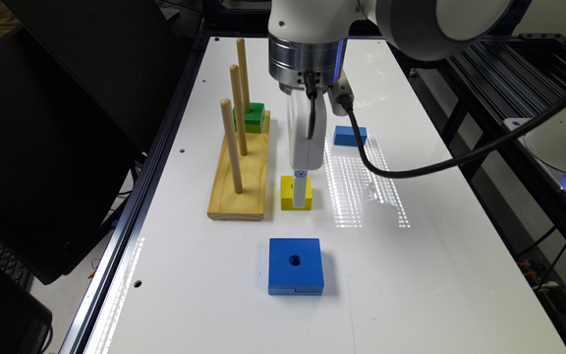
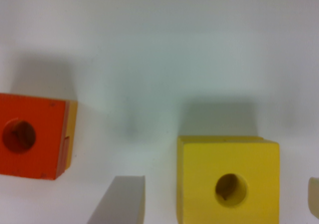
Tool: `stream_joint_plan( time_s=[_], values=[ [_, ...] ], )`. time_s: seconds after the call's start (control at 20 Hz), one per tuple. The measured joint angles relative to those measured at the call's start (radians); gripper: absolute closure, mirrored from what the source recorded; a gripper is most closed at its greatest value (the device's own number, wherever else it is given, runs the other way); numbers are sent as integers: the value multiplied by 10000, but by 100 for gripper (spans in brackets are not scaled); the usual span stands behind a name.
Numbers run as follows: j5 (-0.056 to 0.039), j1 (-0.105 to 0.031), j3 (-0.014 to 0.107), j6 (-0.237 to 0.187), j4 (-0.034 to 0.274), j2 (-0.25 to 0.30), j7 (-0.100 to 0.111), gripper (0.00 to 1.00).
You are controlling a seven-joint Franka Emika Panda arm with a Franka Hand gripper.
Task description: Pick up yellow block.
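The yellow block [image 1: 288, 195] is a square with a round centre hole and lies flat on the white table, just off the exterior view's right of the wooden peg board. My gripper [image 1: 301, 192] has come straight down onto it. In the wrist view the yellow block [image 2: 228, 179] lies between the two fingers of my gripper [image 2: 219, 191]. One grey finger [image 2: 124, 200] stands well clear of one side, and the other shows only as a sliver just off the opposite side. The gripper is open, with neither finger touching the block.
An orange-topped block [image 2: 32, 137] lies close beside the yellow one. The wooden peg board [image 1: 243, 172] carries three upright pegs and a green block [image 1: 249, 117]. A big blue block [image 1: 296, 265] lies nearer the table's front, and a small blue one [image 1: 349, 135] farther back.
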Motion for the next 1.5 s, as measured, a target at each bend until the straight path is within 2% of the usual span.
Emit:
stream_joint_plan(
  time_s=[0.85,1.25,1.5],
  values=[
    [-32,33,-12,99,39,131,20,0],
    [-59,145,1,99,281,296,166,0],
    [-68,151,-3,99,332,360,179,0]
  ],
)
